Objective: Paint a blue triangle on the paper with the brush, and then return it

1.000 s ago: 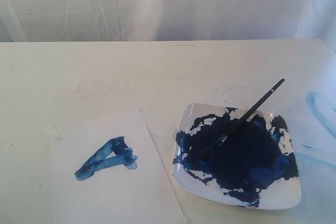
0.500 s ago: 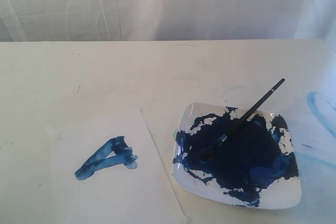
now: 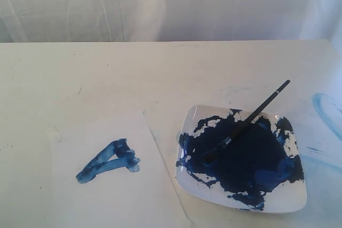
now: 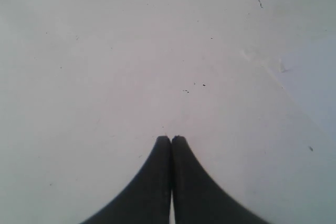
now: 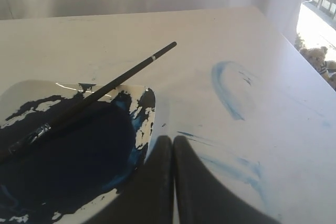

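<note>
White curtain (image 3: 160, 4) closes off the back of the scene, and below it the off-white worktop (image 3: 133, 73) fills the rest. On its near left lies the paper (image 3: 117, 196), flat and thin. Just beside it, to the right, sits a square white plate (image 3: 291, 202) with rounded corners, most of its face covered by a dark navy paint pool (image 3: 246, 158). A pale blue curved smear (image 3: 326, 110) marks the worktop further right.

The blue triangle (image 3: 109, 161) stands on the paper's middle – rough, thick-stroked, A-like – so the painting looks done.

The brush (image 3: 251, 118) rests slantwise across the plate, bristles and silver ferrule down in the pool, black handle rising over the far rim and jutting out past it above the worktop. That reads as returned, and the task seems complete or nearly so.

Should it need lifting, the brush will likely be light and stiff but thin and round, prone to roll or pivot between fingers. The dry part of the handle beyond the rim looks like the place to take hold, well apart from the wet, slippery tip.

The right end effector (image 5: 173, 139) hangs near the plate's edge, fingers pressed together on nothing. The left end effector (image 4: 171, 139) hovers over bare worktop, likewise closed and empty.
</note>
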`<state>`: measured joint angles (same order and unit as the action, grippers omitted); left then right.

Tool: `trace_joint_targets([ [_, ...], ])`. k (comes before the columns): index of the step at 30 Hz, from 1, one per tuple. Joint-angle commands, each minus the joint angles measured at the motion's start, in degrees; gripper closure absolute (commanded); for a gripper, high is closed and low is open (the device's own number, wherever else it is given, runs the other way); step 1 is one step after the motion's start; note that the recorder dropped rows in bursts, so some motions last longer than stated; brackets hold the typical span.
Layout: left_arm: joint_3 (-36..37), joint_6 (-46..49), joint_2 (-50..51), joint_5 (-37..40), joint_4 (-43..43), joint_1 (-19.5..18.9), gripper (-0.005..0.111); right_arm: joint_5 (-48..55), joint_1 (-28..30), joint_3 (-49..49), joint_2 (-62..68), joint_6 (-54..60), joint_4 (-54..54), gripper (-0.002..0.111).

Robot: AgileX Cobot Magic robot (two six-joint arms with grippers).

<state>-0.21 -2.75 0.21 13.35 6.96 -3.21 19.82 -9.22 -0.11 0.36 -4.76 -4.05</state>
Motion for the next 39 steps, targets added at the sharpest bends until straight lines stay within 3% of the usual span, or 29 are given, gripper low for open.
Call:
trace_joint_targets([
  [1, 0.2, -0.1, -0.2, -0.1, -0.5, -0.1, 0.107, -0.7, -0.3, 0.1, -0.4, -0.3, -0.6, 0.108],
  [9, 0.2, -0.1, -0.2, -0.1, 0.0, 2.8, 0.107, -0.5, -0.3, 0.1, -0.4, -0.3, -0.6, 0.108],
  [31, 0.2, -0.1, -0.2, 1.1, -0.1, 2.7, 0.107, -0.5, -0.3, 0.1, -0.4, -0.3, -0.6, 0.108],
  [39, 0.2, -7.9, -0.2, 1.2, -0.5, 2.7, 0.107, -0.5, -0.3, 0.1, -0.4, -0.3, -0.6, 0.108],
])
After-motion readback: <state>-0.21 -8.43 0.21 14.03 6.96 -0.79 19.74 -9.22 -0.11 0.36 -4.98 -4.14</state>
